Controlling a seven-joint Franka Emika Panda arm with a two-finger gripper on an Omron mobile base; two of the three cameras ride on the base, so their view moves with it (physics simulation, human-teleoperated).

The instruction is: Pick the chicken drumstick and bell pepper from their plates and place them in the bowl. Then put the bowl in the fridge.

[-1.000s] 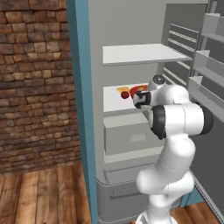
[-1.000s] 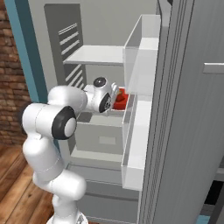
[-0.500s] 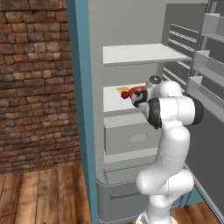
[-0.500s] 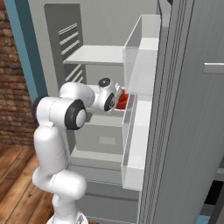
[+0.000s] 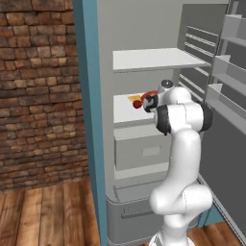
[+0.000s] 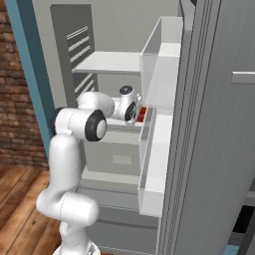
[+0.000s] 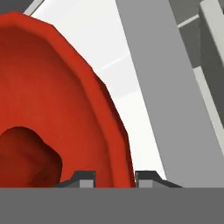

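Note:
My gripper [image 7: 114,177] is shut on the rim of the red bowl [image 7: 52,100], with one fingertip [image 7: 83,177] inside the rim and the other outside. A dark red lump [image 7: 26,153], the bell pepper, lies in the bowl. In the left base view the bowl [image 5: 146,96] hangs tilted just over the fridge's middle shelf [image 5: 127,113]. A flat golden-orange thing and a dark red round thing lie on the shelf left of the bowl. The gripper [image 5: 151,101] holds it from the right. The bowl [image 6: 143,113] peeks out past the hand. The plates are out of view.
The fridge stands open, with a teal side [image 5: 89,120], an upper white shelf [image 5: 158,58] above the bowl and a grey drawer [image 5: 144,149] below it. Door racks [image 5: 230,72] stand to the right. The door's clear rack [image 6: 159,134] is close to the hand. A brick wall [image 5: 38,96] is on the left.
The arm's elbow has swung in toward the fridge and the forearm has turned. The bowl has stayed in the grip at about the same place over the middle shelf.

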